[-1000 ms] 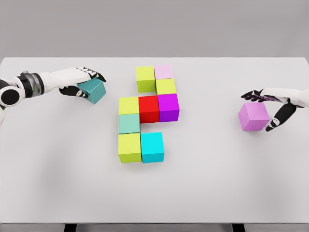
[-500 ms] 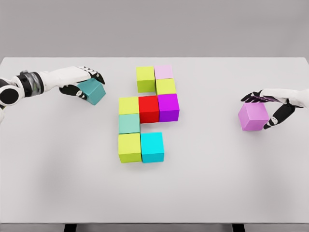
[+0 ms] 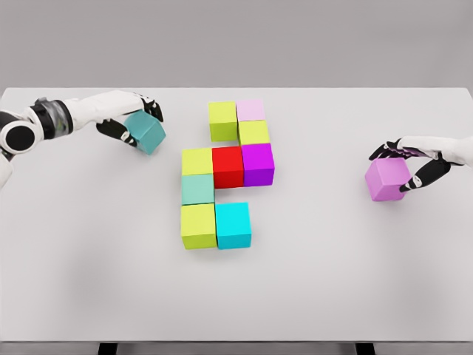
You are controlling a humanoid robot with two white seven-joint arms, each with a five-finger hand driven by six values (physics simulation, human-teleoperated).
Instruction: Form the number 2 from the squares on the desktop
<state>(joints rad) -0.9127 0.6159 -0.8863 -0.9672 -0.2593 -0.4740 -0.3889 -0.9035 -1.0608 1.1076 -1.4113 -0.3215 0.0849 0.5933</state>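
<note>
Squares: nine grouped (image 3: 222, 174); two held, one per hand.

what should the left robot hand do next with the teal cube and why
Probably carry the teal cube right, to the spot left of the top yellow-green cube. The left robot hand grips it, and the 2's top row holds only two cubes, ending at the pale pink cube.

The left hand (image 3: 131, 118) is reaching in from the left edge, fingers curling around a teal cube (image 3: 145, 132). The right hand (image 3: 414, 161) is coming in from the right, its fingers and thumb closing on a violet cube (image 3: 386, 180).
</note>
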